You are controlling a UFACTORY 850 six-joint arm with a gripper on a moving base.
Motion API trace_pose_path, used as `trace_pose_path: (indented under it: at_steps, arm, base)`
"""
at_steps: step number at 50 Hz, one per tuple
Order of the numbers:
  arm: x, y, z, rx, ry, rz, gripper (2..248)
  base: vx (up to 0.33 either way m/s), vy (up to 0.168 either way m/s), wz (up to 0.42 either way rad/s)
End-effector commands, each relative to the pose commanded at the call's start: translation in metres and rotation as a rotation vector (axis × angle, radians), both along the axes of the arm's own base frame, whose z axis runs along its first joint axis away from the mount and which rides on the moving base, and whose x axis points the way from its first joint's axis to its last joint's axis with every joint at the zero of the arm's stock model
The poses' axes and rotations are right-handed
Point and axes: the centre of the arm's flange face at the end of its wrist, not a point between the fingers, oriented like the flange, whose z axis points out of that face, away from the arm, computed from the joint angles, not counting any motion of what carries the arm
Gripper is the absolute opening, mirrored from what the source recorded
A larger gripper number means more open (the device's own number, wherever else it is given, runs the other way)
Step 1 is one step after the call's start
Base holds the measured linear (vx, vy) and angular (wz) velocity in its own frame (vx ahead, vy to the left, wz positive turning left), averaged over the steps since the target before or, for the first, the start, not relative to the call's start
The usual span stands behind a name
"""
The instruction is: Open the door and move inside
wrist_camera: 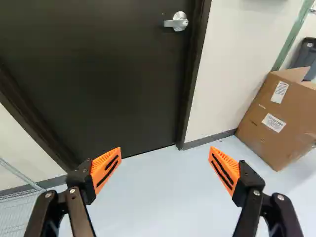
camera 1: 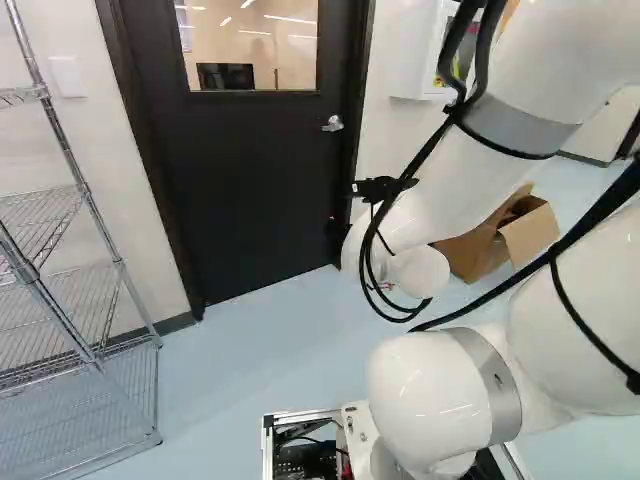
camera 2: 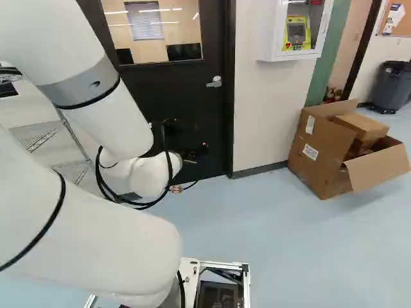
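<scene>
Pale walls and a light blue floor [camera 1: 250, 340] frame a dark door [wrist_camera: 98, 74], shut in its frame, as a robot arm [camera 2: 106, 122] reaches toward its lower part. Set near the door's latch edge, the silver handle [wrist_camera: 177, 21] is the thing to reach: it lies ahead of and higher than the gripper [wrist_camera: 165, 149], a little toward the latch side. Its lever runs level, long axis across the door, the free end pointing toward the opposite edge, where a wire rack [camera 1: 85, 350] stands beside the door. The gripper is released, its two orange pads [wrist_camera: 105, 168] spread wide with nothing between them. The step in hand appears to be the approach, with the opening still to come; the next move likely calls for a lift toward the handle, then pressure near the lever's free end, since pushing close to its pivot could fail to free the latch
</scene>
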Motion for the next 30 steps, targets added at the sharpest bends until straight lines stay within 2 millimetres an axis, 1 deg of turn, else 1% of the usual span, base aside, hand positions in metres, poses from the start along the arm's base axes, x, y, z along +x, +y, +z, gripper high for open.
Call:
trace_pose_path:
  at_steps: [30]
  arm:
    - [0.0000, 0.0000, 0.0000, 0.000, 0.000, 0.000, 247]
  base:
    - [0.178, -0.021, 0.134]
